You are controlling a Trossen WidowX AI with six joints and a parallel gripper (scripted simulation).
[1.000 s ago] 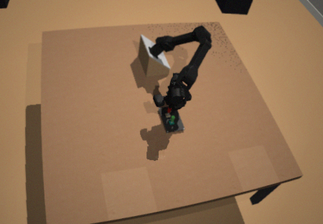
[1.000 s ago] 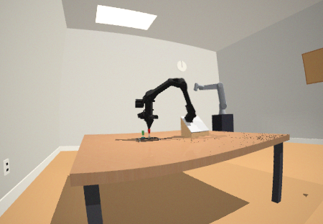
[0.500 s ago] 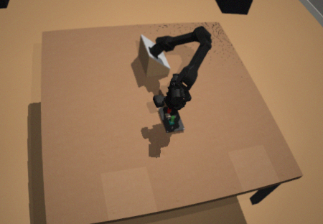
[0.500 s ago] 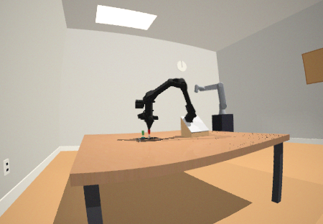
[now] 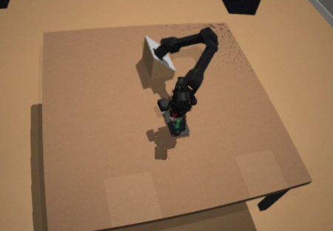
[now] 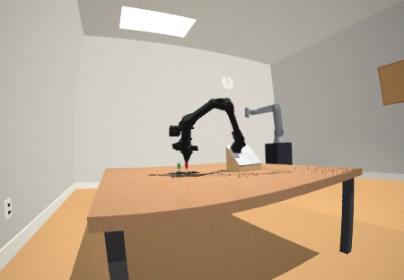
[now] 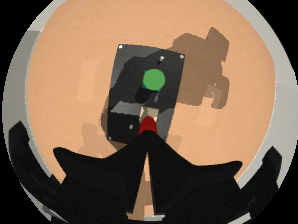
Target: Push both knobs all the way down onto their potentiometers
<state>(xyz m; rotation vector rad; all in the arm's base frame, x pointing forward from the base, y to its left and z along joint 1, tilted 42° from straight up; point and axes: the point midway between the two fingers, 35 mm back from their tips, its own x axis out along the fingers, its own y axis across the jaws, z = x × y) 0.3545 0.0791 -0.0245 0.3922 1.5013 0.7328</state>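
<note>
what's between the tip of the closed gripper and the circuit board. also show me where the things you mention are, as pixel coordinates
The red knob (image 6: 187, 165) (image 7: 148, 125): in the exterior view it stands between gripper (image 6: 187, 162) (image 7: 148, 133) and board (image 6: 193, 172) (image 7: 117, 92).

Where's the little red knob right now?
In the wrist view, the red knob is right at the tips of the closed jaws, nearer them than the green knob.

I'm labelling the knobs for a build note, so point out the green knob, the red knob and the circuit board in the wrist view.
Green knob (image 7: 154, 80): wrist view, its round top.
Red knob (image 7: 148, 125): wrist view, its visible side.
Circuit board (image 7: 173, 75): wrist view, its dark upper face.
</note>
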